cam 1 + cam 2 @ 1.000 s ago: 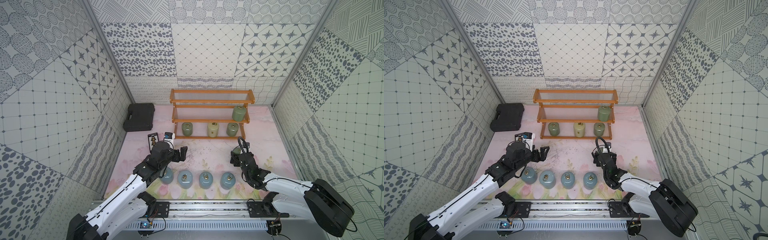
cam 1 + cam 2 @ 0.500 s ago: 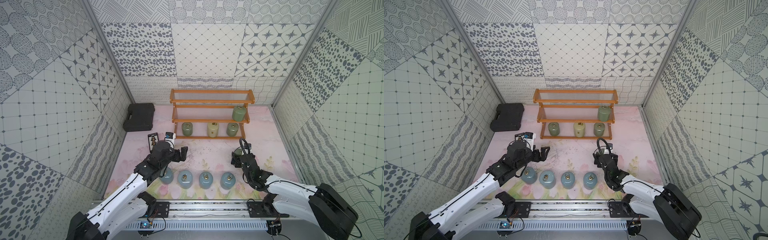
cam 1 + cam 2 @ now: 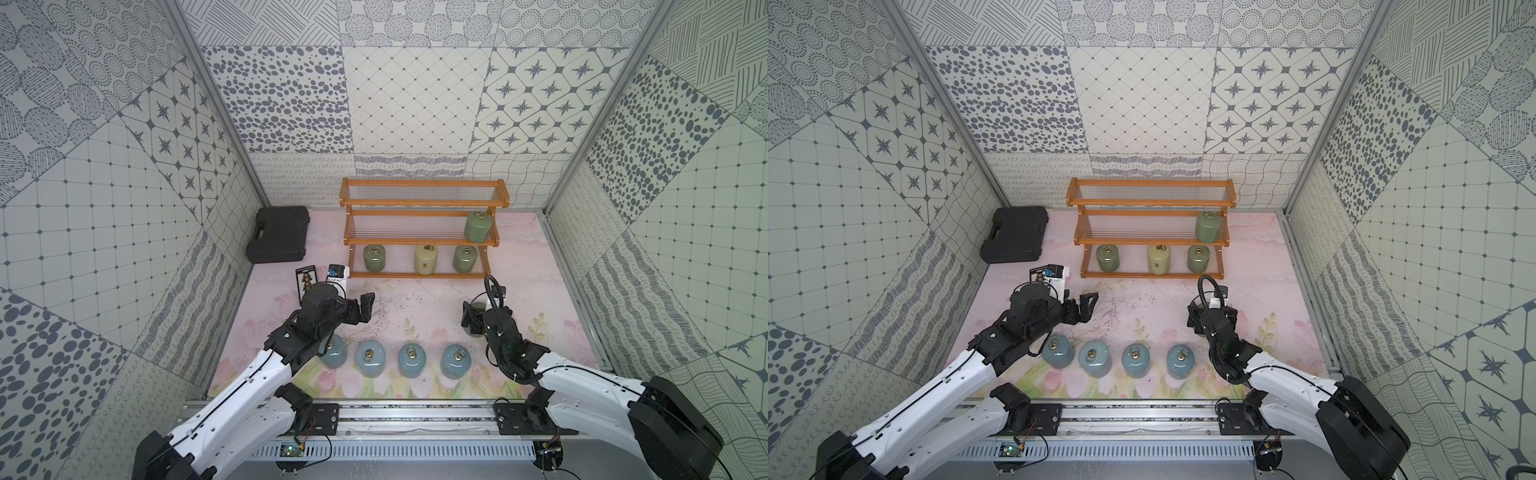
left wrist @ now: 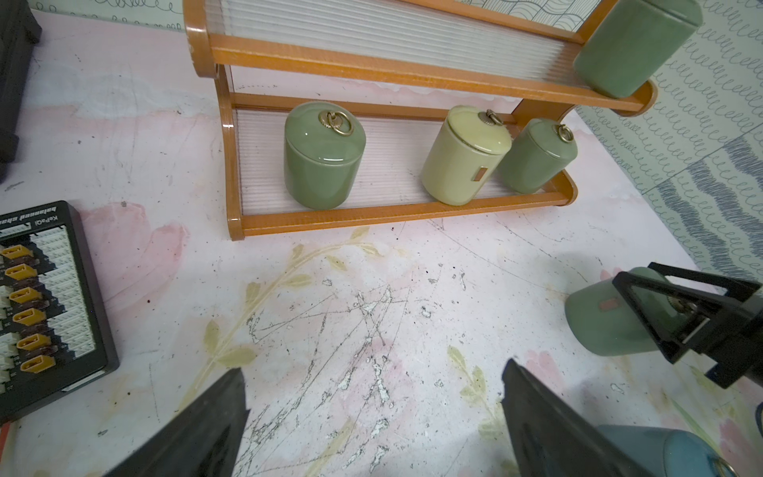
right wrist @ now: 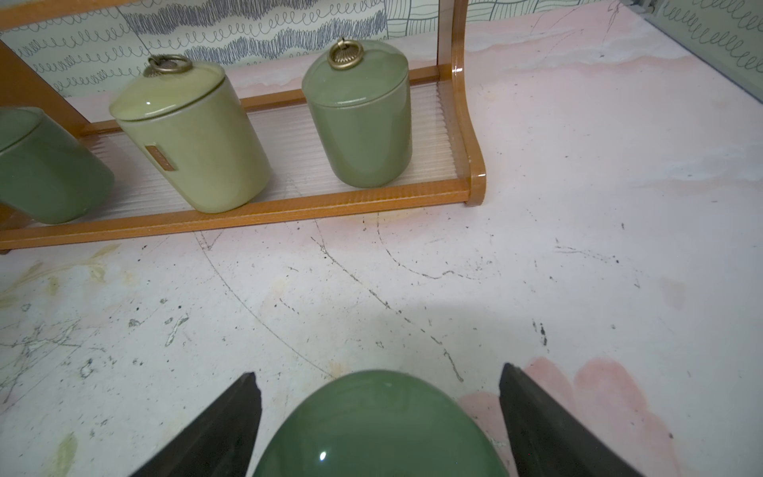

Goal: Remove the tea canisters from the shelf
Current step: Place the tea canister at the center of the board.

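The green jar (image 5: 380,429) stands on the pink table (image 3: 415,303), out in front of the shelf (image 3: 415,274). My right pincer (image 5: 377,373) is apart. It has one finger on each side of this jar, with a gap on both sides, so I am not squeezing it. I think the jar stands here but its trip is not done yet.

The blue jars (image 3: 369,360) stand in a neat row close to my arms, and I count four. That makes five jars off the shelf.

Four jars are on the shelf. On the bottom step I count three: a dark green jar (image 3: 374,258), a cream jar (image 3: 425,259) and a pale green jar (image 3: 464,258). On the middle step there is one, the high green jar (image 3: 478,226), at my right end. The top step is bare.

My left pincer (image 4: 373,367) is wide apart and holds nothing. It hangs over the table between the blue row and the shelf, maybe ready for the next jar.
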